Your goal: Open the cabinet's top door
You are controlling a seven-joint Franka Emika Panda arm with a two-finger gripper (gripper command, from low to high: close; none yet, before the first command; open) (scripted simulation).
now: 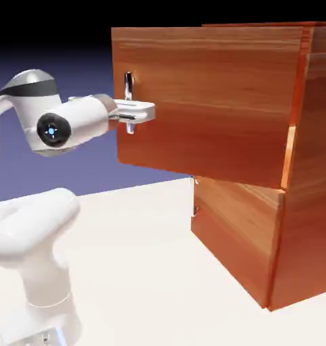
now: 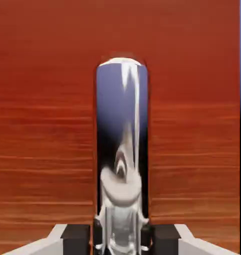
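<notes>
I have the cabinet [image 1: 314, 142] at 3 o'clock in the exterior view, on the pale table [image 1: 148, 270]. Its top door [image 1: 212, 101] stands swung out from the front, hinge edge toward 3 o'clock and free edge toward 10, jutting well past the lower panel [image 1: 236, 216]. That panel lies below the door, toward 4 o'clock, with a small handle near its far edge.

My arm [image 1: 34, 236] rises from 8 o'clock and bends over to meet the door near its free edge. There the pincer [image 2: 120, 240] straddles the silver bar handle [image 2: 122, 134], which runs upright and shows above and below it.

In the hand view, the bar runs from 12 o'clock down to 6, where one dark fingertip sits at 7 o'clock and the other at 5, both right beside the metal. I cannot tell whether they are pinching the bar or standing slightly spread around it.
</notes>
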